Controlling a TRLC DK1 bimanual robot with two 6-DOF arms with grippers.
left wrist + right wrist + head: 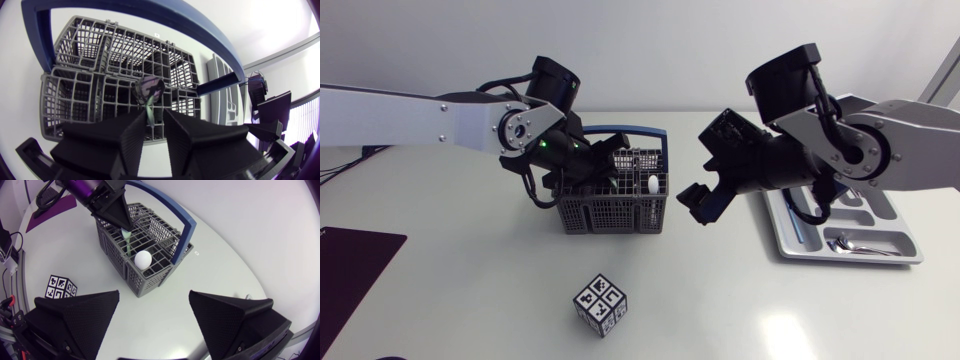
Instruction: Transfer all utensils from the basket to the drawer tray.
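A grey wire basket [615, 212] with a blue handle [184, 227] stands mid-table. My left gripper [608, 160] reaches into its top and is open at the pale green handle of a utensil [150, 116], whose dark bowl end [148, 89] points down into the basket [75, 90]. From the right wrist, that green utensil [127, 240] stands upright by the left gripper [114, 207]. A white spoon [143, 259] stands in a front compartment. My right gripper [705, 200] hovers open and empty between basket and drawer tray [790, 247].
The grey tray holds a metal spoon [860, 243] and a long utensil [793, 216]. A black-and-white marker cube [600, 304] sits in front of the basket. A dark purple mat [350, 262] lies at the table's left edge.
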